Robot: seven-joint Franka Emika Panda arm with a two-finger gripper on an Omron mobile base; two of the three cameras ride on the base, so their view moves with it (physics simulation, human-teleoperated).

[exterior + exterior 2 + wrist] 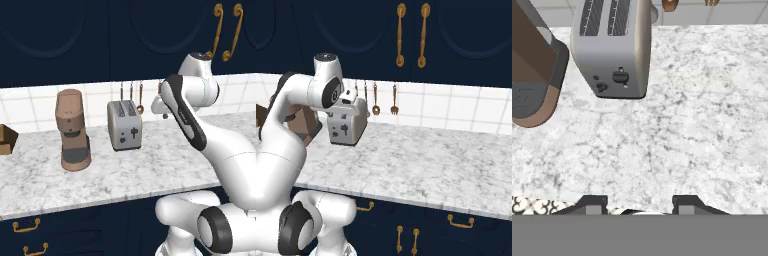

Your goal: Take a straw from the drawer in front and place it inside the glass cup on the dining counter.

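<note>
My gripper hangs open above the marbled worktop, with nothing between its two dark fingertips. It hovers just in front of the toaster. Below the worktop run shut navy drawer fronts with curved brass handles; I cannot tell which of them is the task's drawer. The straw, the glass cup and the dining counter are out of view.
A silver toaster and a brown coffee machine stand at the back of the worktop. Utensils hang on the tiled wall. Navy upper cabinets with brass handles are overhead. A brown box sits far left.
</note>
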